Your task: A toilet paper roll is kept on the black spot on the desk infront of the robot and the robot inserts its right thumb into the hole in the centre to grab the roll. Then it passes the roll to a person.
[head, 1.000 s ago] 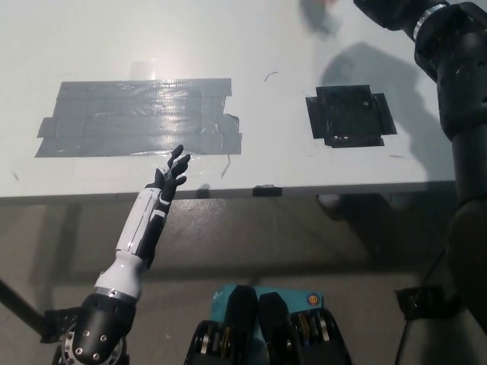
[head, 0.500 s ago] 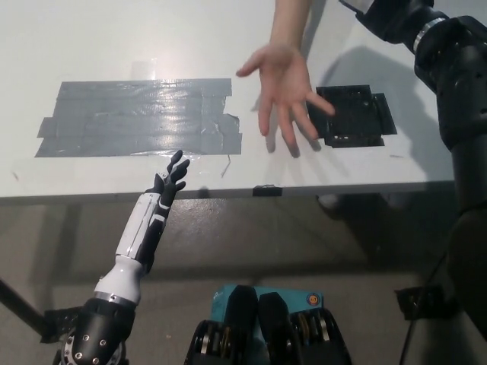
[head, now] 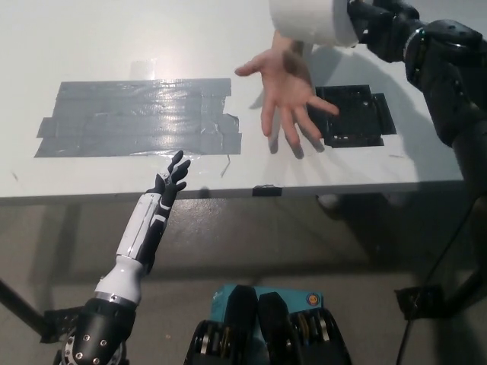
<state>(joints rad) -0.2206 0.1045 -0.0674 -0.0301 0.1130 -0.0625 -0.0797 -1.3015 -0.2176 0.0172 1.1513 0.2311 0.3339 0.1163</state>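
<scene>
Roll (head: 308,19) is up in the air at the top of the head view, gripped by the black right robot hand (head: 373,23), whose closed fingers sit at the roll's end, just above and beyond a person's hand (head: 285,91). That hand lies palm up, fingers spread, over the counter (head: 114,38) beside the black spot (head: 351,114), which is now bare. The step in hand looks like the handover. To do it well, the roll should be lowered squarely over the palm rather than the fingertips, kept level, and let go only once the person's fingers have closed round it; since the thumb seems to sit in the core, it will need to slide out along the roll's axis so the soft paper is not dragged sideways. The white left robot hand (head: 171,179) hovers above the counter's near edge, fingers apart, holding nothing. The counter is pale and glossy, with a wide patch of grey tape (head: 137,118) on its left part; below the edge is dull grey floor (head: 304,243).
</scene>
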